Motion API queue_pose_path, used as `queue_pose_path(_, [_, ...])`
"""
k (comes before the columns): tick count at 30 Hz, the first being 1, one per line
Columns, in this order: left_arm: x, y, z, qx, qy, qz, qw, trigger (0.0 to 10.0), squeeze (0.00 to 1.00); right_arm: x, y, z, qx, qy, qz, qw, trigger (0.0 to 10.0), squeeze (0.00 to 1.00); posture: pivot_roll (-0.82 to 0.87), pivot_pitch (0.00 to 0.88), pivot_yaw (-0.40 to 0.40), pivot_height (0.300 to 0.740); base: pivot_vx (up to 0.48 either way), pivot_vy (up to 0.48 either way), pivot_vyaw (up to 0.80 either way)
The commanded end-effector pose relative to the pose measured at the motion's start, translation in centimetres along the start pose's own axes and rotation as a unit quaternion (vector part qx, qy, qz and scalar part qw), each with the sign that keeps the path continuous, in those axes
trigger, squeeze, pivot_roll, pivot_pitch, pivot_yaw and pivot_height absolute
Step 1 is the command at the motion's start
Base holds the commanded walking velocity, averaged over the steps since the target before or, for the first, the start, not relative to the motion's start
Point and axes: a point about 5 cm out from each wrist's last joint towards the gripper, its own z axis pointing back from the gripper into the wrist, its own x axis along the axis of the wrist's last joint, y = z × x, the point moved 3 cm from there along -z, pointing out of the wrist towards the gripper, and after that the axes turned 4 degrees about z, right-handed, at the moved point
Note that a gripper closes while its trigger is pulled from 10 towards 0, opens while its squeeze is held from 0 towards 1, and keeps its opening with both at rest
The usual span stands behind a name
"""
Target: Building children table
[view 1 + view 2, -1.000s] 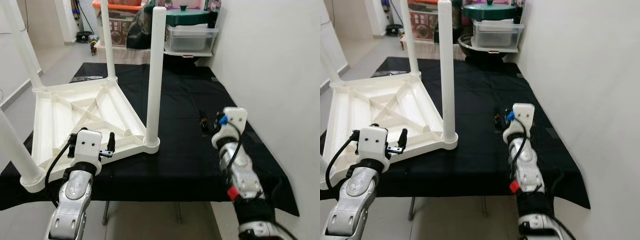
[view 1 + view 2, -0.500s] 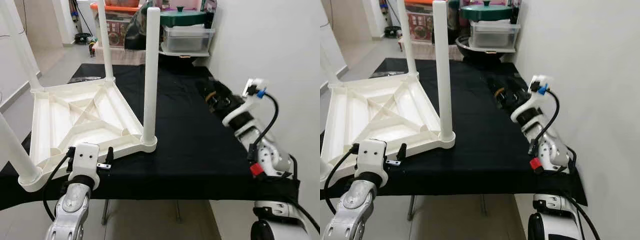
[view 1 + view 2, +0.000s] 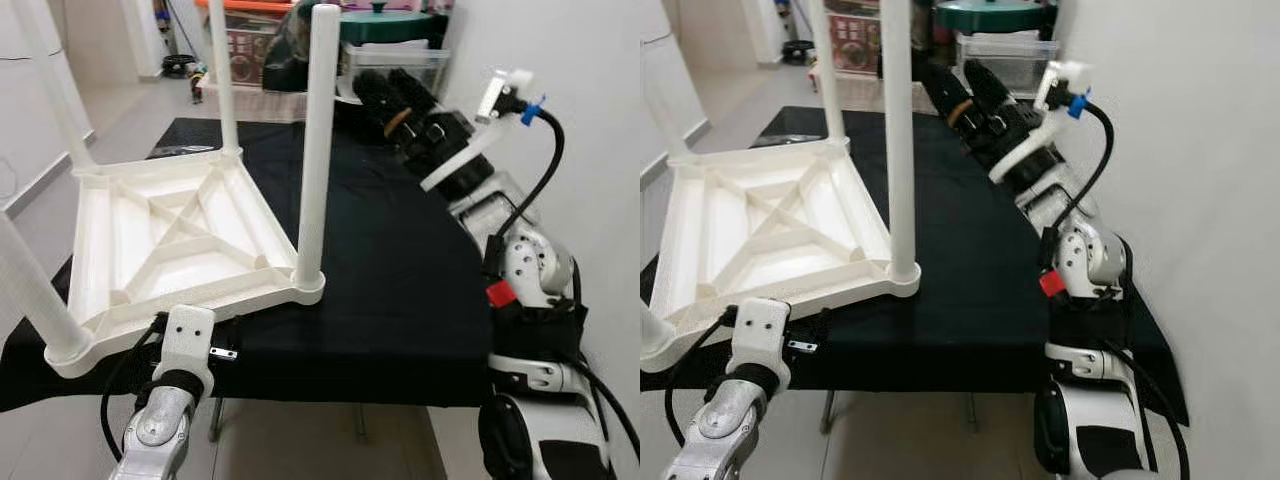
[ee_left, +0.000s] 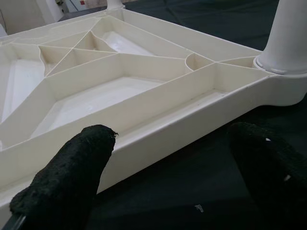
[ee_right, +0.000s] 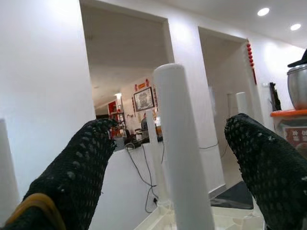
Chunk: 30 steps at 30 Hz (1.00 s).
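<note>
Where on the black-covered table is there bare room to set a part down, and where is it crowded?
The widest free patch of the black tablecloth lies between the upturned white plastic children's table and the cloth's right edge, below the raised, open right gripper. The left half is crowded: the tabletop covers it, legs upright, and the open left gripper sits at its near rim.

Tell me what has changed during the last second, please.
The right tool rose from the black cloth and now points, open, at the upright leg. It holds nothing. The left tool stays open and low beside the upturned table top.
</note>
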Motion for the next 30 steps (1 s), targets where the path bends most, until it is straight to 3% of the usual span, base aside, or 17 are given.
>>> queue_pose_path(1, [-0.2, -0.6, 0.3, -0.015, 0.007, 0.001, 1.0, 10.0, 0.0, 0.2, 0.6, -0.6, 0.015, 0.003, 0.01, 1.0, 10.0, 0.0, 0.09, 0.015, -0.087, 0.74, 0.0, 0.0, 0.0])
queue_pose_path(5, [0.2, -1.0, 0.5, -0.022, -0.003, -0.001, 1.0, 10.0, 0.0, -0.5, -0.4, -1.8, -0.033, 0.017, 0.052, 0.998, 10.0, 0.0, 0.1, 0.017, -0.093, 0.74, 0.0, 0.0, 0.0])
queue_pose_path(13, [0.6, -1.1, 0.6, -0.021, -0.01, -0.002, 1.0, 10.0, 0.0, -1.3, -1.1, -2.7, -0.069, 0.035, 0.058, 0.995, 10.0, 0.0, 0.09, 0.019, -0.098, 0.74, 0.0, 0.0, 0.0])
queue_pose_path(29, [0.6, -1.4, 1.2, -0.019, -0.01, -0.002, 1.0, 10.0, 0.0, -1.3, 0.8, -5.2, -0.033, 0.019, 0.046, 0.998, 10.0, 0.0, 0.09, 0.033, -0.115, 0.74, 0.0, 0.0, 0.0])
queue_pose_path(30, [0.5, -1.5, 1.3, -0.02, -0.009, -0.002, 1.0, 10.0, 0.0, -1.3, 1.5, -5.6, -0.025, 0.018, 0.049, 0.998, 10.0, 0.0, 0.08, 0.036, -0.115, 0.74, 0.0, 0.0, 0.0])
